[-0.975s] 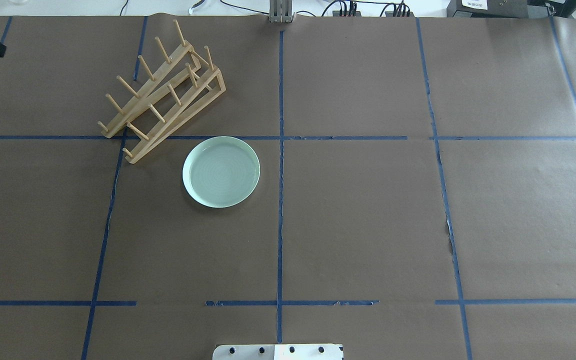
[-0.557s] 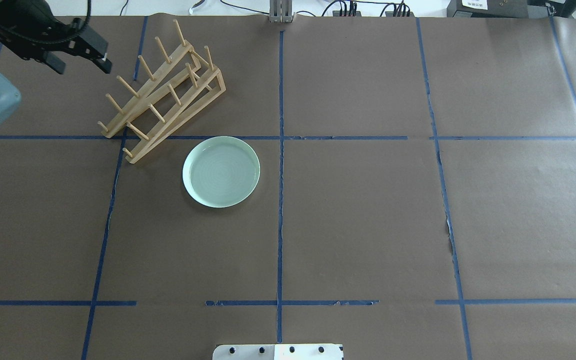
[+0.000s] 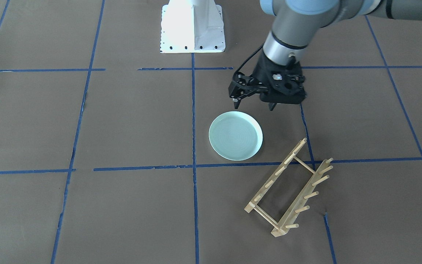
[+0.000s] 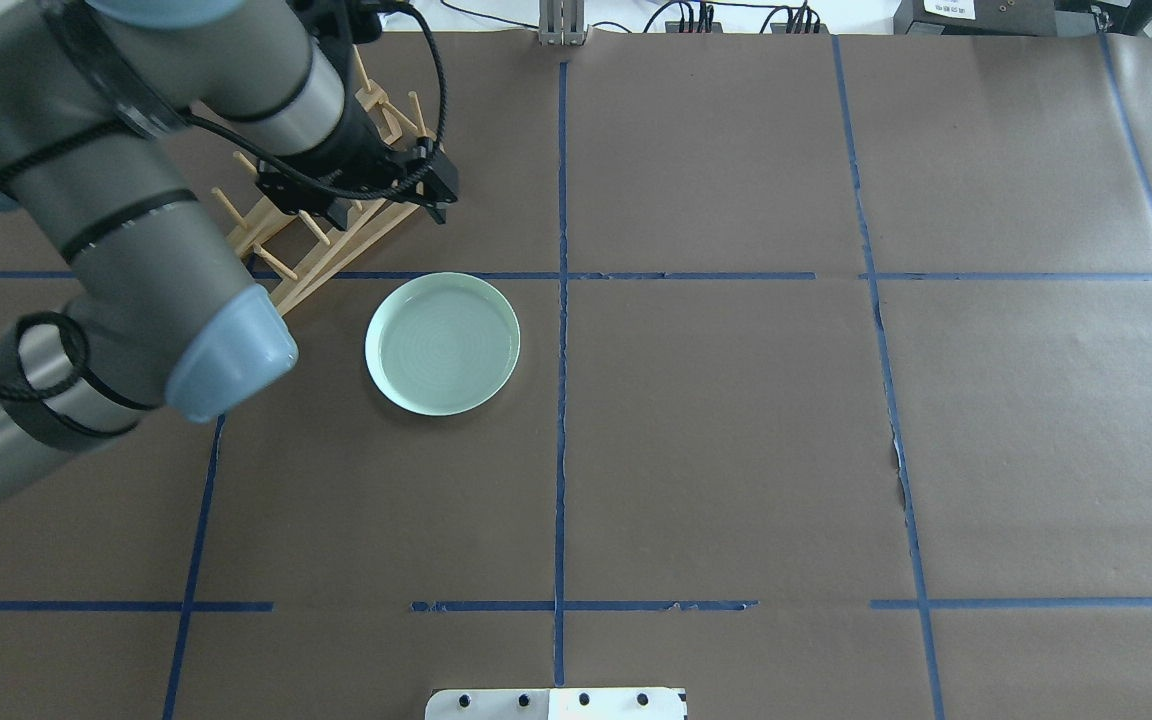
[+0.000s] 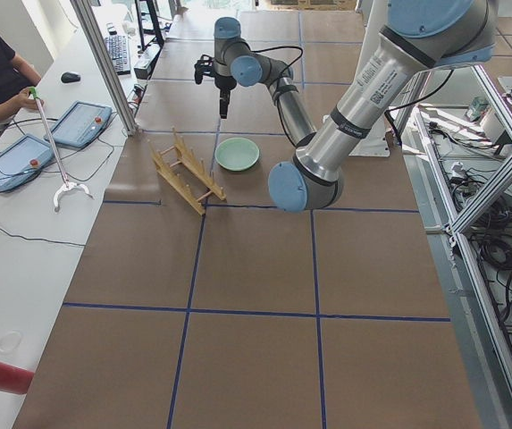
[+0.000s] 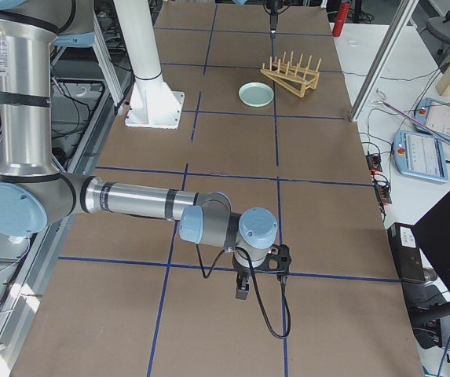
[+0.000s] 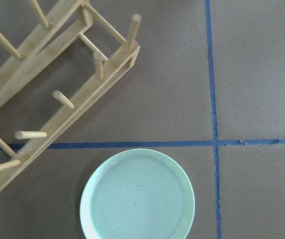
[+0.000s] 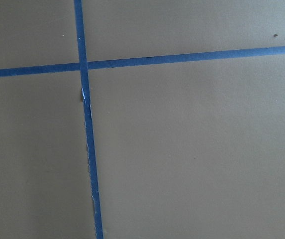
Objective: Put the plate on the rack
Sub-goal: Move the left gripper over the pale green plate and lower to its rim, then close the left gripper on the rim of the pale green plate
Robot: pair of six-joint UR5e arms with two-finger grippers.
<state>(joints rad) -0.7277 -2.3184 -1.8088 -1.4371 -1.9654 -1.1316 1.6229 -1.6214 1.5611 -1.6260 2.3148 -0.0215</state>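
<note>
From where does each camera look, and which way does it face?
Front-facing: across the table, facing the robot; shows base, left arm, left gripper near the plate.
Overhead: behind the robot, looking forward and down; left arm covers part of the rack.
Exterior left: table's left end, looking along it; left arm near.
Exterior right: opposite end; right arm and right gripper near.
Left wrist: down on plate and rack; no body.
Right wrist: down on taped paper; no body.
Shared: overhead and front-facing show plate beside rack, mirrored.
</note>
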